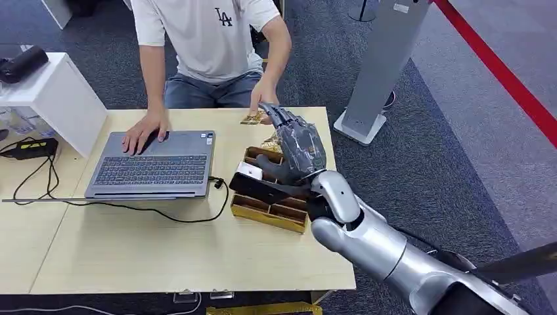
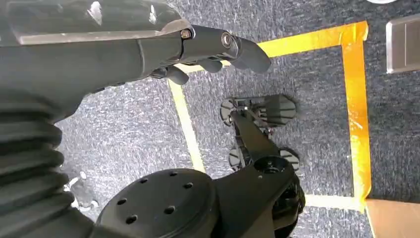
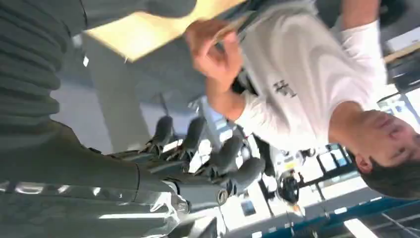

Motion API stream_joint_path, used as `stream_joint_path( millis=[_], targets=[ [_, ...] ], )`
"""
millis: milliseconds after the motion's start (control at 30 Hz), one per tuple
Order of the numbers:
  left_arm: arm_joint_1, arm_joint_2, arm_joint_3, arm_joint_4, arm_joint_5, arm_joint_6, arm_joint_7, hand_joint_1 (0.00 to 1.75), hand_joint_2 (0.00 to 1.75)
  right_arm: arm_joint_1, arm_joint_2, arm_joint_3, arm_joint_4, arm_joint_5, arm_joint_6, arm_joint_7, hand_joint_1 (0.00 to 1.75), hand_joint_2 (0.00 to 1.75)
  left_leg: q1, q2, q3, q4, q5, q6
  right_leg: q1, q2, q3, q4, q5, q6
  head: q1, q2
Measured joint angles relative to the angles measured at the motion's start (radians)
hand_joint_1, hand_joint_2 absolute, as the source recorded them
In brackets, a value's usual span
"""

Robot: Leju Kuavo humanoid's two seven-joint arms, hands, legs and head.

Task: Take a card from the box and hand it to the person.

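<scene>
The left hand (image 2: 198, 47) is hanging beside the robot's body in the left wrist view, over dark carpet marked with yellow tape (image 2: 354, 104). Its fingers (image 2: 247, 52) are lying loosely curled and are gripping nothing.

In the head view, a person (image 1: 210, 39) in a white shirt is sitting at the far side of the wooden table (image 1: 131, 249), one hand resting on the open laptop (image 1: 154, 164) towards the left. Right of the laptop, the box (image 1: 266, 207) is sitting on the table, a gold-edged tray divided into compartments, with a white item lying in one of them.

The right hand (image 1: 295, 141) is reaching out above the far end of the box, fingers extended towards the person. The card (image 1: 251, 119), small and golden-brown, is sitting just past the fingertips, at the person's hand (image 1: 263, 98). From this view, whether the robot's fingers are touching the card cannot be told.

The right wrist view is settling more: the right hand's fingers (image 3: 233, 153) are standing apart and slightly bent, with nothing between them, while the person's hand (image 3: 213, 49) is pinching the card (image 3: 233, 27), well apart from the robot's fingers.
</scene>
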Motion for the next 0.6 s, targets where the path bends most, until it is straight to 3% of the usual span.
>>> stream_joint_path(
  millis=[100,167,267,400,600],
  targets=[
    [0.0,0.0,0.0,0.0,0.0,0.01,-0.001,0.0,0.0,0.045,0.0,-0.032,0.0,-0.274,-0.038,-0.176,0.0,1.75,0.0,0.0,0.0,0.0,0.0,0.0,0.0,0.0,0.0,0.0,0.0,0.0,0.001,0.0],
    [0.0,0.0,0.0,0.0,0.0,0.014,-0.001,0.0,0.0,0.083,0.0,-0.059,0.0,-0.54,-0.014,-0.315,0.0,1.75,0.0,0.0,0.0,0.0,0.0,0.0,0.0,0.0,0.001,0.0,0.0,0.0,0.001,0.0],
    [0.0,0.0,0.0,0.0,0.002,0.026,0.002,0.0,0.0,0.149,-0.005,-0.098,0.0,-0.827,0.048,-0.437,0.0,1.75,0.0,0.0,0.0,0.0,0.0,0.0,0.0,0.0,0.0,0.0,0.0,0.0,0.002,0.0],
    [0.001,0.0,0.0,0.0,0.003,0.045,0.007,0.0,0.0,0.235,-0.027,-0.138,-0.01,-1.031,0.133,-0.486,0.0,1.75,0.0,0.0,0.0,0.0,0.0,0.0,0.0,0.0,0.0,0.0,0.0,0.0,0.001,0.0],
    [0.001,0.0,0.0,0.0,0.009,0.068,0.015,0.0,0.0,0.353,-0.081,-0.186,-0.048,-1.129,0.179,-0.481,0.0,1.75,0.0,0.0,0.0,0.0,0.0,0.0,0.0,0.0,0.0,-0.001,0.0,0.0,0.001,0.0]
  ],
)
